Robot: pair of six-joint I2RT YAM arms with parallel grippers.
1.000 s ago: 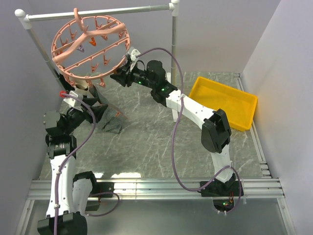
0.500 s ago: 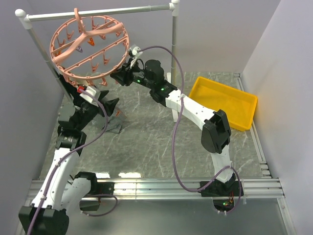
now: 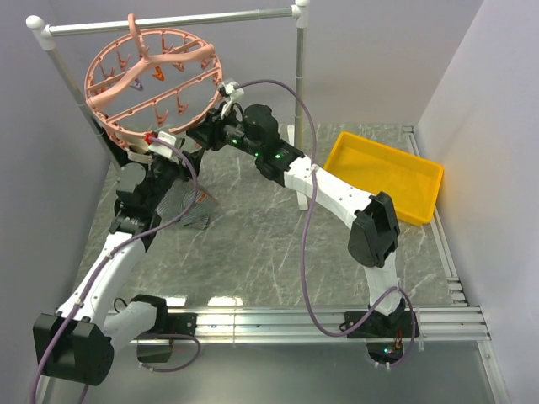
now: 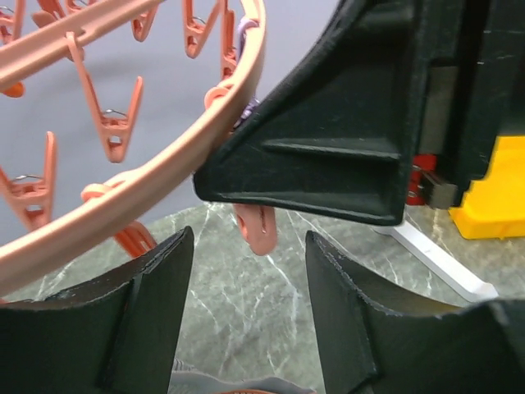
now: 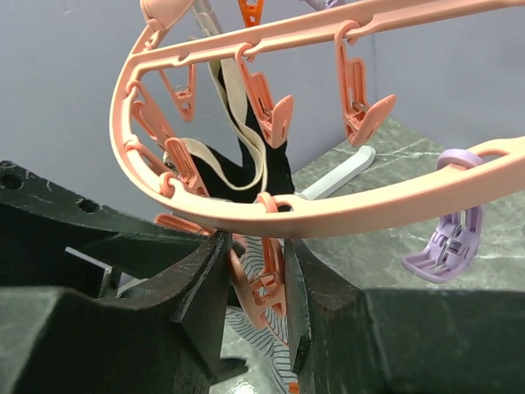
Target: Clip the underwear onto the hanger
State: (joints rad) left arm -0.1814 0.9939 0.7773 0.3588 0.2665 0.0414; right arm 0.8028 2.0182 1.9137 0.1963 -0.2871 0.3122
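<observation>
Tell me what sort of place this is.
Probably a robot test cell staged as a laundry-drying corner: pink clip hanger on a metal rail, marble-patterned tabletop, yellow tray.

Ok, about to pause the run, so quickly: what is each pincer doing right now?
Left pincer: open, nothing between its tips.
Right pincer: closed on a pink clip hanging from the hanger.

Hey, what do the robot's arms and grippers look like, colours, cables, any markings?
The left arm and right arm have white links joined by bulky black joint housings. A thin purple cable trails loosely along each. Small green lights glow on the right arm; a red tag sits near the left wrist. The left gripper and right gripper each have two matte black, wedge-shaped fingers.
</observation>
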